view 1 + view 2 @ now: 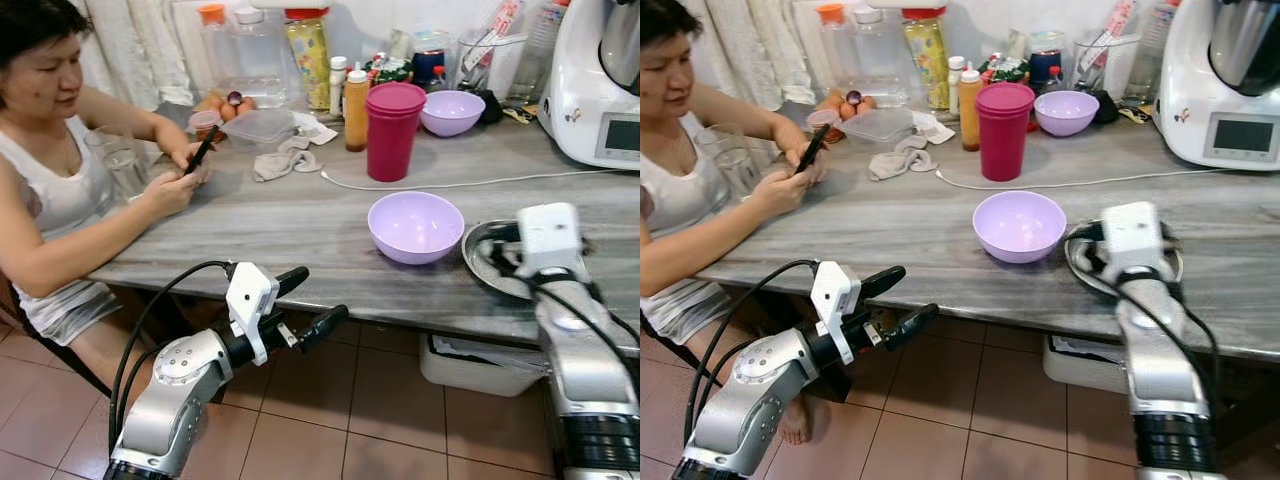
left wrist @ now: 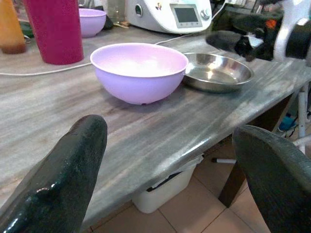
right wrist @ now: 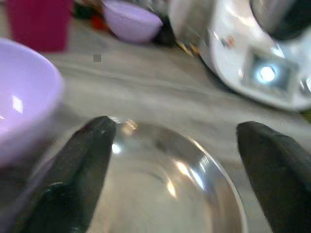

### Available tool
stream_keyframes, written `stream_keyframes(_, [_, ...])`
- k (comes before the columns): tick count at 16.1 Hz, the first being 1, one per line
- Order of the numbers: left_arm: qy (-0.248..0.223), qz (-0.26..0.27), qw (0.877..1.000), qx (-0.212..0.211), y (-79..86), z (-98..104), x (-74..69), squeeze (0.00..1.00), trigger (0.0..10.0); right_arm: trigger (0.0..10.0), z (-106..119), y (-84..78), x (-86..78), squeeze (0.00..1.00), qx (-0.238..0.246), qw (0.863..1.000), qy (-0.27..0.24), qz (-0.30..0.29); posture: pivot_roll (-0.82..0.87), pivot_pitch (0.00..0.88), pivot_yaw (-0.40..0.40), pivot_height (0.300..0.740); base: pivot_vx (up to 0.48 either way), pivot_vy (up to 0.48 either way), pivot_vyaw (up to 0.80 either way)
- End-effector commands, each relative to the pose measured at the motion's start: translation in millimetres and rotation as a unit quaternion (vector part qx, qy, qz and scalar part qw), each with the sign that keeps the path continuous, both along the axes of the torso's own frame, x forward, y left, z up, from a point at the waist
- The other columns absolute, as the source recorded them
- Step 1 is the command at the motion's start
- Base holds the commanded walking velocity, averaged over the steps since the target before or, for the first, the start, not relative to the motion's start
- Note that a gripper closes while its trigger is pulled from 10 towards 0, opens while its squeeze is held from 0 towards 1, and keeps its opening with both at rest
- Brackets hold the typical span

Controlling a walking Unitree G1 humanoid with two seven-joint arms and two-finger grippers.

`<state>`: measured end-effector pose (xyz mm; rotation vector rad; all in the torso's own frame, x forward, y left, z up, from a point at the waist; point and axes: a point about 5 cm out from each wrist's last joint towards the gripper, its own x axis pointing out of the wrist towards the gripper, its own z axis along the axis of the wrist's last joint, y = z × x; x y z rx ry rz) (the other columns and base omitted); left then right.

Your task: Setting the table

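Hovering over the steel plate [image 2: 216,73] at the table's [image 1: 250,225] near right edge, the right pincer [image 3: 177,170] is spread wide; left pincer [image 1: 310,300] waits open in front of the table. A careless grab could knock the plate into the lilac bowl [image 1: 415,226] just left. No readable writing.

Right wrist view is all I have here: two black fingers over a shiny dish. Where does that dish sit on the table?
Observer: The steel dish lies near the table's front edge, just right of the near purple bowl.
Operator: Is the right pincer gripping it?
Observer: No. The right pincer hangs open above it.
Operator: And the left pincer?
Observer: The left pincer is open, higher than the table's front edge.
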<state>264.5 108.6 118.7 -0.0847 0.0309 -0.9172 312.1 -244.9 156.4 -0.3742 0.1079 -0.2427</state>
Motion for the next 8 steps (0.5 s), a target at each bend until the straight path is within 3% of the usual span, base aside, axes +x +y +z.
stream_keyframes(1, [-0.003, 0.012, 1.0, 0.003, 5.9, 1.0, 2.2, 0.0, 10.0, 10.0, 0.5, 0.1, -1.7, 1.0, 0.008, 1.0, 0.002, -0.01, -0.28, 0.0, 0.092, 0.74, 0.0, 0.0, 0.0])
stream_keyframes(4, [-0.005, 0.002, 1.0, -0.002, 3.5, 1.5, -2.0, 0.0, 10.0, 10.0, -15.2, -1.6, 0.6, 1.0, 0.063, 0.996, 0.051, -0.032, -0.27, 0.0, 0.09, 0.74, 0.0, 0.0, 0.0])
stream_keyframes(8, [0.002, -0.053, 0.998, -0.018, -1.0, 9.0, -8.0, 0.0, 10.0, 10.0, -22.7, -2.4, 10.9, 1.0, 0.077, 0.993, 0.088, -0.019, -0.27, 0.0, 0.084, 0.74, 0.0, 0.0, 0.0])
